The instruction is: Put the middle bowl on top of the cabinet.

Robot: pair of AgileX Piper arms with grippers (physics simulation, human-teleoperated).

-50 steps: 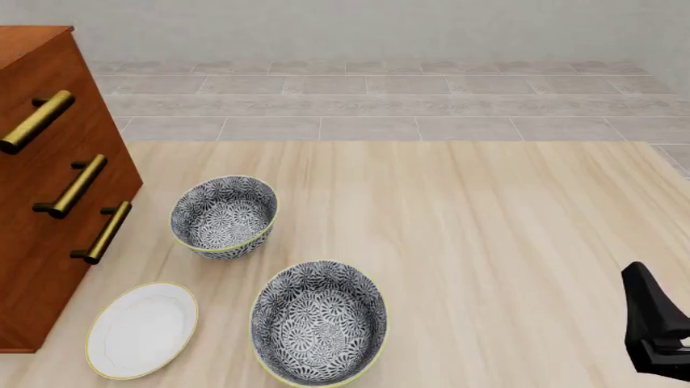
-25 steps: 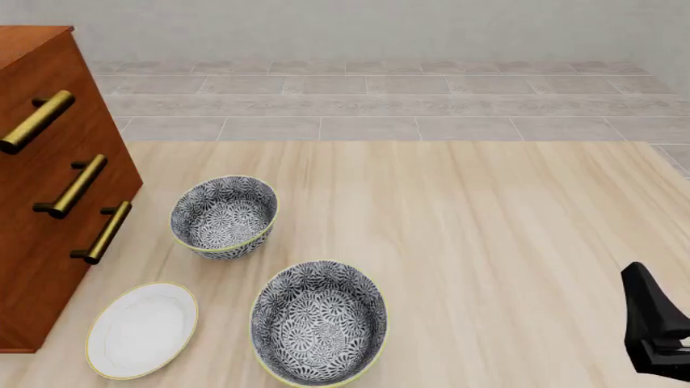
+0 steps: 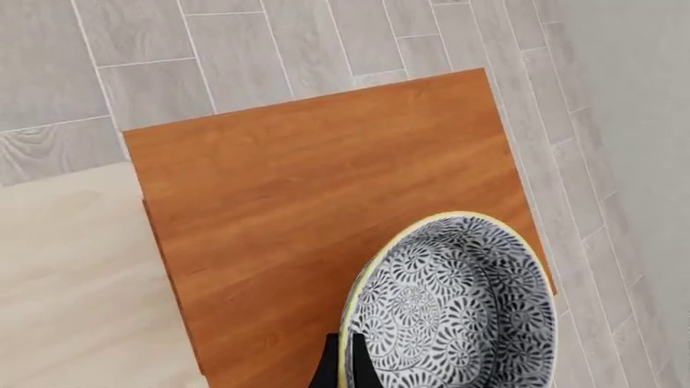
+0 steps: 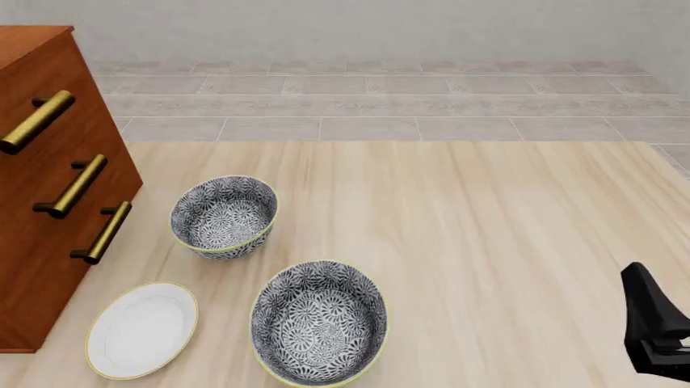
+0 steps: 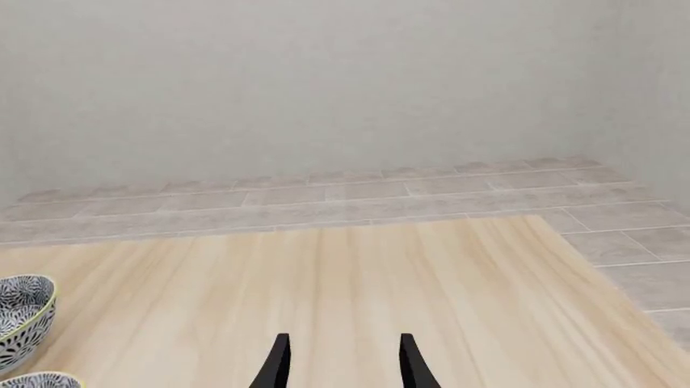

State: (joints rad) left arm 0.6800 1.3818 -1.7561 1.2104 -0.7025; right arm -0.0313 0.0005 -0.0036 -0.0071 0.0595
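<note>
Nearly done: left gripper (image 3: 345, 364) had its jaws clamped on the rim of the middle bowl (image 3: 458, 311), over the cabinet (image 3: 313, 194) top; resting or hovering unclear. Release remained. Right gripper (image 5: 339, 364), jaws apart, idled at 4 o'clock on the worktop (image 4: 485, 242).

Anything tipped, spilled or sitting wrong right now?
Nothing spilled or damaged. The left pincer pinches the middle bowl's rim over the cabinet top; whether it rests there is unclear. The two table bowls and white plate sit upright.

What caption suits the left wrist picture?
Left gripper holding a patterned bowl by its rim above the cabinet top.
</note>
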